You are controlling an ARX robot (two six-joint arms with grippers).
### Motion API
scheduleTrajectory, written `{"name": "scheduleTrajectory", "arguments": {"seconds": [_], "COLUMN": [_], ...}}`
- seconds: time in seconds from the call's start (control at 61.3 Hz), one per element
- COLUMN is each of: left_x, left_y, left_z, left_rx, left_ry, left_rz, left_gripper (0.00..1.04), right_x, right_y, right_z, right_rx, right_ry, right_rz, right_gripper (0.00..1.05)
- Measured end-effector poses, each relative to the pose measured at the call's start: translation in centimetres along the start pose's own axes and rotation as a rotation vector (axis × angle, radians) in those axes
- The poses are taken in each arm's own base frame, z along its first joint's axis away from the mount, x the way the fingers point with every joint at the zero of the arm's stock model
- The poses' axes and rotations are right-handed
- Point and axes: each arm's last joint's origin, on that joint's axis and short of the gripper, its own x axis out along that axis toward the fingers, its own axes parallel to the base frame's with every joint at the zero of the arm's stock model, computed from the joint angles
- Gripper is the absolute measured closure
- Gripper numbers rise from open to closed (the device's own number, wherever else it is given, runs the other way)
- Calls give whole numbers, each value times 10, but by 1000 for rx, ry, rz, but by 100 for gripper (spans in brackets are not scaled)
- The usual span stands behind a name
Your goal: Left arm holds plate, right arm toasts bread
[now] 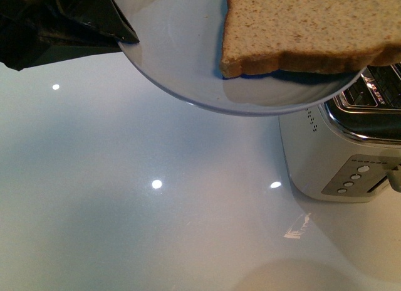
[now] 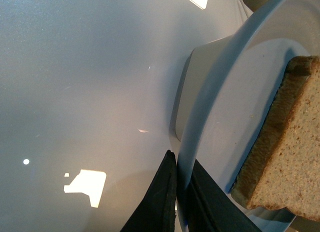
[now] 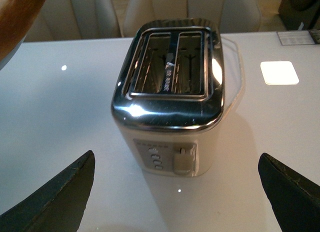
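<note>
The bread (image 1: 301, 27) lies on the plate (image 1: 175, 59), toward the side far from the left hand (image 2: 181, 164), which pinches the rim. The right hand (image 3: 175, 157) gapes empty before the toaster (image 3: 170, 107). A one-edge grip may let the plate sag, sliding the slice onto the worktop (image 1: 125, 209).
</note>
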Motion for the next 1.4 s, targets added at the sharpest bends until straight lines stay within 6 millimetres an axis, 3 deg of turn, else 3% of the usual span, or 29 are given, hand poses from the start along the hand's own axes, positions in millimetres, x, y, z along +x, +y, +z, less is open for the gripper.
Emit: {"name": "scheduleTrajectory", "arguments": {"seconds": [0.245,0.408,0.636,0.783,1.012,1.404], "left_x": [0,0,0,0,0,0], "left_y": [0,0,0,0,0,0], "left_z": [0,0,0,0,0,0], "left_rx": [0,0,0,0,0,0], "left_ry": [-2,-2,-2,-2,-2,-2], "left_rz": [3,3,3,3,3,3], "left_gripper": [102,102,102,102,102,102], "right_x": [28,47,72,85,100,103], "right_y": [-4,-2,16,28,38,50], "right_z": [25,49,67,63,40,37], "right_rx": [43,176,374,469,535,568], "right_ry": [-74,-165,-200,-182,-115,-68], "right_rz": [-53,-57,90,199,317,464], "right_gripper": [9,9,9,9,9,9]}}
